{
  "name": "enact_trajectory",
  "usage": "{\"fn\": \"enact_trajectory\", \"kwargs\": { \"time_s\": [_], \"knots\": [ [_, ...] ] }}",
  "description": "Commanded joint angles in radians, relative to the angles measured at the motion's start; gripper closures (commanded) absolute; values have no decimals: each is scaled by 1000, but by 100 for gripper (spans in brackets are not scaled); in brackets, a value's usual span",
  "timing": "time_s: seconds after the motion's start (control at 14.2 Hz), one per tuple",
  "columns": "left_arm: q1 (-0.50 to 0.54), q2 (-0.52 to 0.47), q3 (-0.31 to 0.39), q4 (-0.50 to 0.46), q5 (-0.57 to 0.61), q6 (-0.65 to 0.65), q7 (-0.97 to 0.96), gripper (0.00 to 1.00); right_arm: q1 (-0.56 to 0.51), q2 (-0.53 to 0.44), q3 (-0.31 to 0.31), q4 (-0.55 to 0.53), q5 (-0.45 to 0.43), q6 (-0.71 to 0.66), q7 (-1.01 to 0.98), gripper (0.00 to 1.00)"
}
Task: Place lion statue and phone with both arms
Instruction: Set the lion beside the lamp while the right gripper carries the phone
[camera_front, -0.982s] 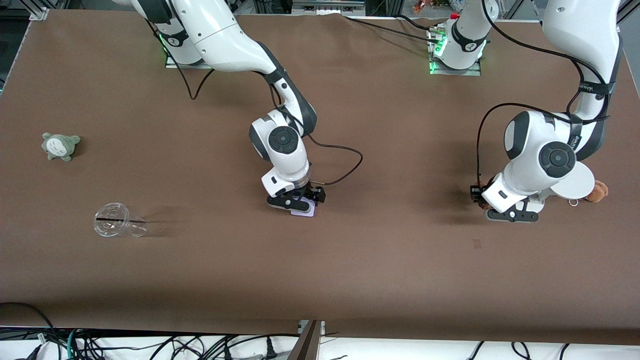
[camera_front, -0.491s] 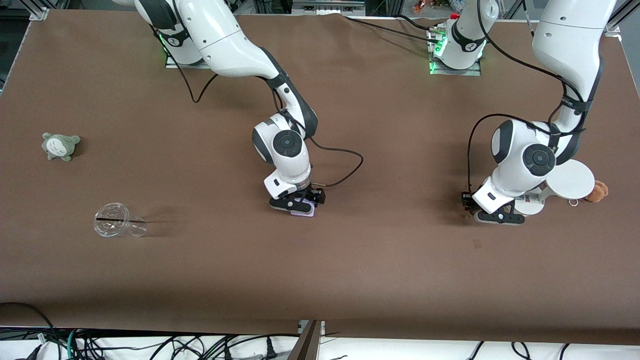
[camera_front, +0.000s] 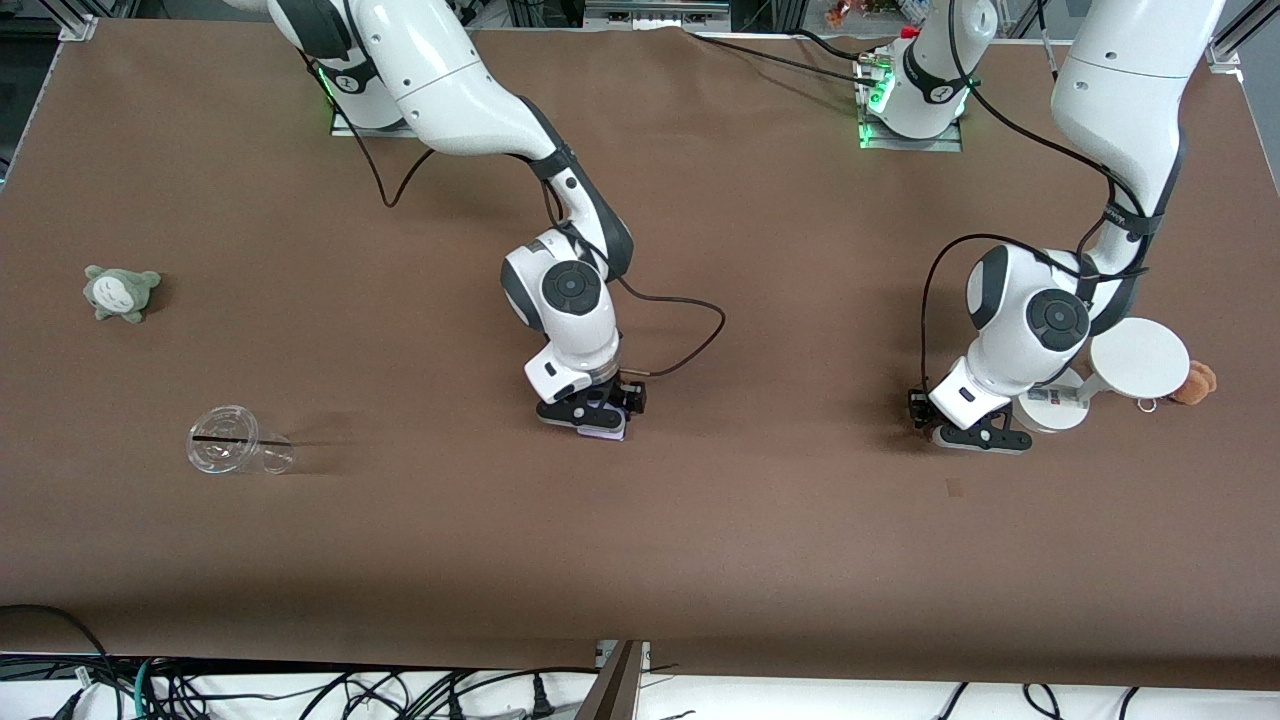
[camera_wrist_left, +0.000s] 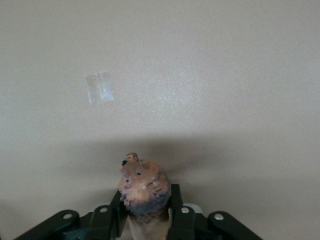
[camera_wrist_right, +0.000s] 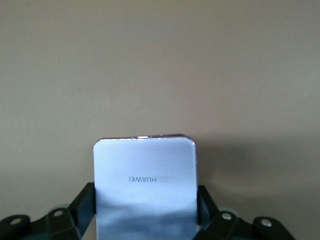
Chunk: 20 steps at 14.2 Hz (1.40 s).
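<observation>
My left gripper (camera_wrist_left: 146, 202) is shut on the lion statue (camera_wrist_left: 143, 186), a small orange-brown figurine with a darker mane, clamped between the two fingers. In the front view this gripper (camera_front: 972, 437) hangs low over the table beside the white stand, and the wrist hides the statue. My right gripper (camera_wrist_right: 145, 212) is shut on the phone (camera_wrist_right: 145, 175), a pale lavender-white rectangle held by its long edges. In the front view that gripper (camera_front: 588, 413) is low over the table's middle, with the phone's corner (camera_front: 610, 430) showing under it.
A white round-topped stand (camera_front: 1138, 358) and an orange-brown plush toy (camera_front: 1197, 383) sit at the left arm's end. A small tape mark (camera_front: 954, 487) lies nearer the front camera than the left gripper. A grey-green plush (camera_front: 120, 291) and a tipped clear cup (camera_front: 235, 452) lie at the right arm's end.
My left gripper has moved with the lion statue away from the stand, toward the table's middle. My right gripper has shifted only slightly with the phone.
</observation>
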Motion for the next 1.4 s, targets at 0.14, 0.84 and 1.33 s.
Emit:
{"fn": "enact_trajectory", "kwargs": {
  "time_s": [0.14, 0.84, 1.33],
  "knots": [
    [-2, -55, -2, -8, -7, -26, 7, 0, -169, -115, -4, -28, 1, -167, -326, 64],
    [87, -374, 0, 87, -14, -542, 167, 0, -341, -162, -131, -154, 12, -224, -735, 65],
    [98, -588, 12, 199, -48, -920, 171, 0, -398, -143, -123, -183, 66, -147, -772, 65]
  ]
}}
